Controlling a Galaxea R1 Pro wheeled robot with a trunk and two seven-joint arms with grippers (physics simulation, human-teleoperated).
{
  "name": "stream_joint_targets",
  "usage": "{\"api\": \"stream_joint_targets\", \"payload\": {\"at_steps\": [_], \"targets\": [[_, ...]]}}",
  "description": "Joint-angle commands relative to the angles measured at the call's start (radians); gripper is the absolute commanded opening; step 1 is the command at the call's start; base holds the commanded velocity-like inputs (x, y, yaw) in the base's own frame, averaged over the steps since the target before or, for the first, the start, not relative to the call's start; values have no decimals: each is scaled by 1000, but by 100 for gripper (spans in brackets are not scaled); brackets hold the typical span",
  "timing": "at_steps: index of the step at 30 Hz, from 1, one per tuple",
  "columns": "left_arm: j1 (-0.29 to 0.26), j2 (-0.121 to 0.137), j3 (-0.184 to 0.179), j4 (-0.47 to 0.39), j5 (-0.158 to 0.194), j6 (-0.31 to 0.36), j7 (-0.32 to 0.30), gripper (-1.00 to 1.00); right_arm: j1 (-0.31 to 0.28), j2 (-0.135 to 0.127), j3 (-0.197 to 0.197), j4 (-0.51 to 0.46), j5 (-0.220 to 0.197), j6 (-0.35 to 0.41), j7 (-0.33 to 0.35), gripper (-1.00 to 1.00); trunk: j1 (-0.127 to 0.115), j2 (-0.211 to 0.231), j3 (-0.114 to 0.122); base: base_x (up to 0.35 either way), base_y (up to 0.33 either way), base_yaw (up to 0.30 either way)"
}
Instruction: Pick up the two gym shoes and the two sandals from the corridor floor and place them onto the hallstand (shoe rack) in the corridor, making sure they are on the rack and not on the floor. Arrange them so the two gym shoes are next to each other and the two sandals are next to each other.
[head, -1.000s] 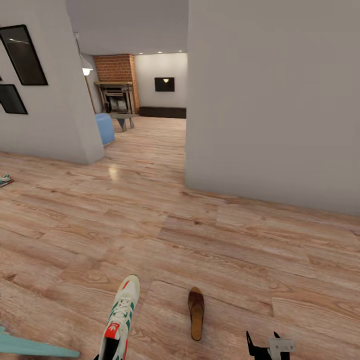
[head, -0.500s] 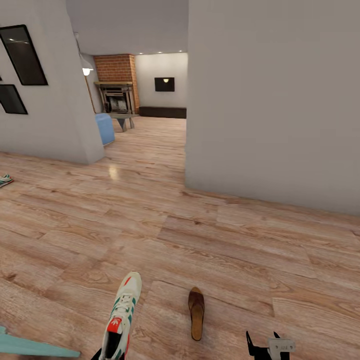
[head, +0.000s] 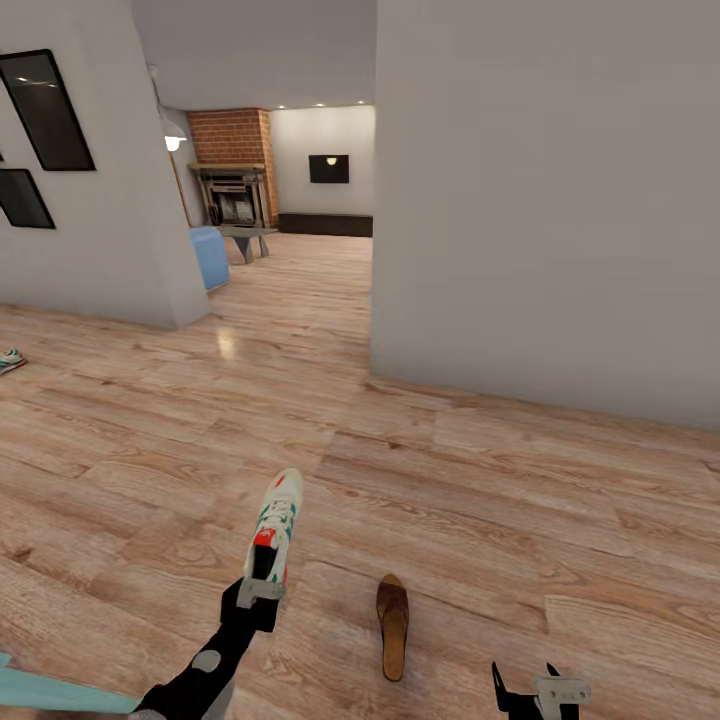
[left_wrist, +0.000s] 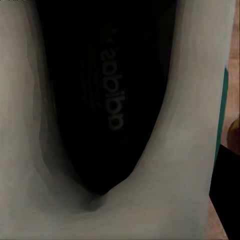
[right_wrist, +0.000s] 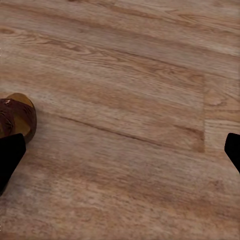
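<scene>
Held shoe: We have the white lace-up gym shoe with green side stripes and red-orange heel accents (head: 274, 530) raised off the light brown wood-plank corridor floor (head: 480, 480), toe pointing away from us.
Left gripper: Our left gripper (head: 258, 592) pinches the shoe at its heel end; the left wrist view looks straight down the dark insole with pale lining (left_wrist: 100, 100), which suggests one finger sits outside each side so the heel is clamped.
Why held so: We judge a pinch across the heel gives a narrow, firm part to grasp, letting the long shoe hang forward for carrying.
Right gripper: Our right gripper (head: 532, 692) hangs low near the floor, its dark fingertips (right_wrist: 10, 155) spread wide apart with nothing between them.
Sandal: One flat, slim brown leather sandal (head: 392, 625) lies on the planks between the two grippers; its rounded end (right_wrist: 17, 117) is just beside one right fingertip, handy for a second pick.
Other sneaker: A second gym shoe (head: 10, 359) rests far off to our left on the floor.
Progress: No shoe rack is in sight, so we judge placing is ahead.
</scene>
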Motion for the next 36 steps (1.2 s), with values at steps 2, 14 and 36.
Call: {"api": "stream_joint_targets", "payload": {"at_steps": [2, 14, 36], "targets": [[-64, -12, 3, 1, -11, 31, -1, -100, -1, 2, -5, 1, 9, -3, 1, 100, 0, 0, -1, 0, 0, -2], [-157, -18, 7, -56, -12, 201, 0, -100, -1, 4, -7, 1, 7, -3, -3, 100, 0, 0, -1, 0, 0, 0], [-175, -25, -11, -184, -28, 228, -107, -100, -1, 2, -7, 1, 8, -3, -4, 100, 0, 0, 9, 0, 0, -247]]}}
